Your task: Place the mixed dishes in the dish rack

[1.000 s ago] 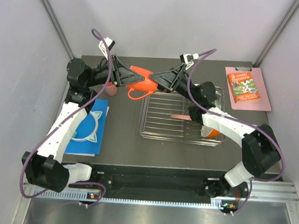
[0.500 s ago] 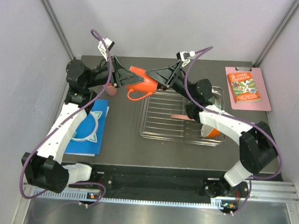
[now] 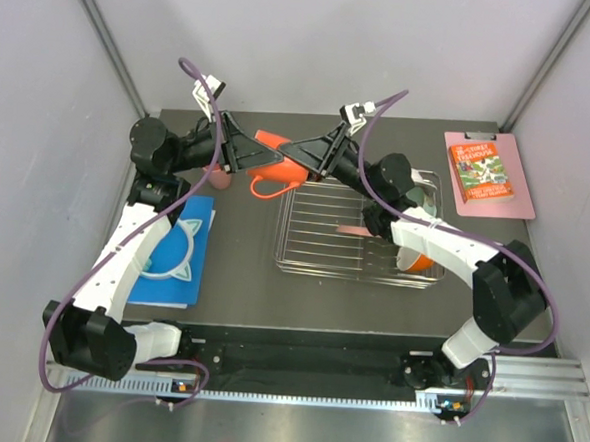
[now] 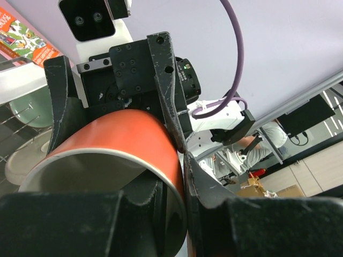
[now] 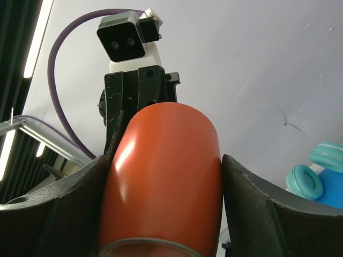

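Orange cup handover, held aloft at upper centre of the top view.
The left gripper [image 3: 251,153] pinches the orange cup [image 3: 282,158] and the right gripper [image 3: 307,162] clamps its sides. The left should let go only once the right's grip looks firm, before it goes to the rack [image 3: 357,272].

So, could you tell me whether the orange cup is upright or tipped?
Tipped: the orange cup lies sideways in the air, clamped between the left gripper and right gripper.

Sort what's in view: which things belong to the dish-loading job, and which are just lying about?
Job: orange cup, dish rack, orange bowl, mint-green bowl, pink cup.
Lying about: teal headphones, blue book, red book, pink clipboard.
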`<state>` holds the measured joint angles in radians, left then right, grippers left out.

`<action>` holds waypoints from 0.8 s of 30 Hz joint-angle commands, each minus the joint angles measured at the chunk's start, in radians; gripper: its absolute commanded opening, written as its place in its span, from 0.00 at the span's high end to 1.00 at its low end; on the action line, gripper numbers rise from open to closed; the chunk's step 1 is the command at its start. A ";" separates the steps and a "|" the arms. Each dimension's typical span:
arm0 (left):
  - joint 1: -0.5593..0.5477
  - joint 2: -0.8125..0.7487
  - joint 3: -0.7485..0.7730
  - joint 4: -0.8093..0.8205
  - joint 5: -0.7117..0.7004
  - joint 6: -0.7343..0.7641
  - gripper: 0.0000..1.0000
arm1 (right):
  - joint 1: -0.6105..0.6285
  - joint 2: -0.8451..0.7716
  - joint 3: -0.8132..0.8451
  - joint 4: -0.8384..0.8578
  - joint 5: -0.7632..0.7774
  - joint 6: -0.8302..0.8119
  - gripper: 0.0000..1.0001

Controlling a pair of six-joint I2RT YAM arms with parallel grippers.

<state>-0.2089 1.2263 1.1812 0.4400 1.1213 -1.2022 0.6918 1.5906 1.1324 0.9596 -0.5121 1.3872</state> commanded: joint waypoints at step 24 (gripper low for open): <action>0.517 0.068 0.121 -0.592 0.219 0.594 0.01 | -0.022 0.227 0.978 -1.802 0.689 -1.100 1.00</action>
<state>0.2737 1.2507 1.3033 0.2035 1.2835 -0.9253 0.6064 1.6985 1.9018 -0.4519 -0.1417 0.5579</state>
